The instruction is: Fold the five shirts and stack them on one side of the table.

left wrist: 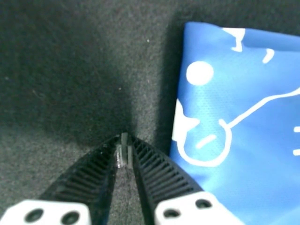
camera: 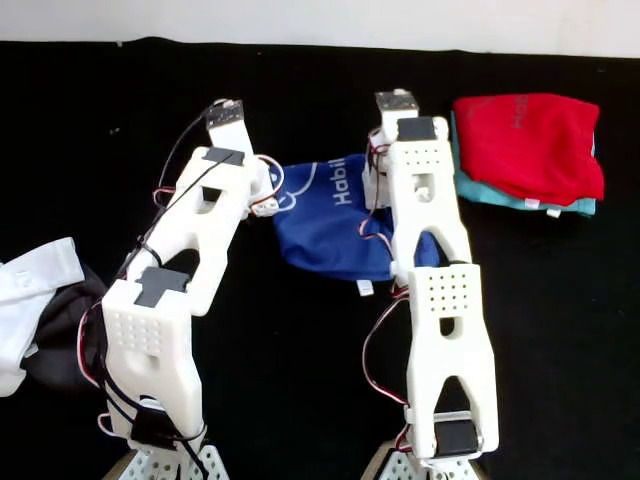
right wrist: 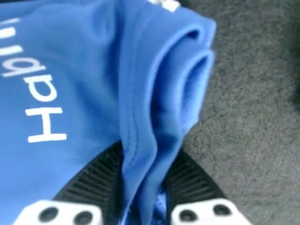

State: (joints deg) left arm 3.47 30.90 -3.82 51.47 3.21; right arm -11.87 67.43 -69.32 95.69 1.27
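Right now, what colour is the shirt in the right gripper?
The shirt is blue with white print; best in right wrist view.

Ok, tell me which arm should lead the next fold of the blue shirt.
Probably the right: the right gripper is shut on a bunched edge of the blue shirt. The left gripper is shut on nothing, over the black table beside the shirt.

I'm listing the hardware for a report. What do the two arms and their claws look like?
The left arm and right arm are white plastic shells with grids of small holes, black motors at the joints, and red and black wires looped alongside. The left claw and right claw have black ribbed fingers on white bases with round screw holes.
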